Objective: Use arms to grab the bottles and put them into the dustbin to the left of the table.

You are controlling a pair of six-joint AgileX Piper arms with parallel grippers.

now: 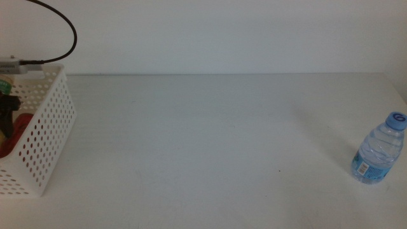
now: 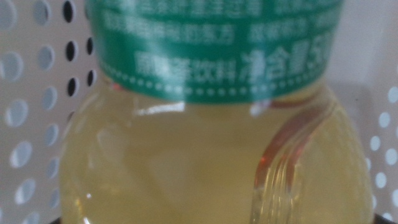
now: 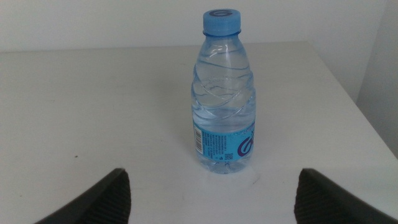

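Plain matte white tabletop runs back to a bare white wall. Small clear water bottle w/ blue cap stands upright near the right edge. Right gripper sits short of it, jaws spread wide, bottle between but untouched. White perforated plastic basket far left holds the yellow tea bottle w/ green label; left gripper's jaws: can't tell.

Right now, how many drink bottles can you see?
2. A clear plastic water bottle with blue cap stands at the table's right edge; a yellow tea bottle sits inside the white perforated basket. Others may be hidden there.
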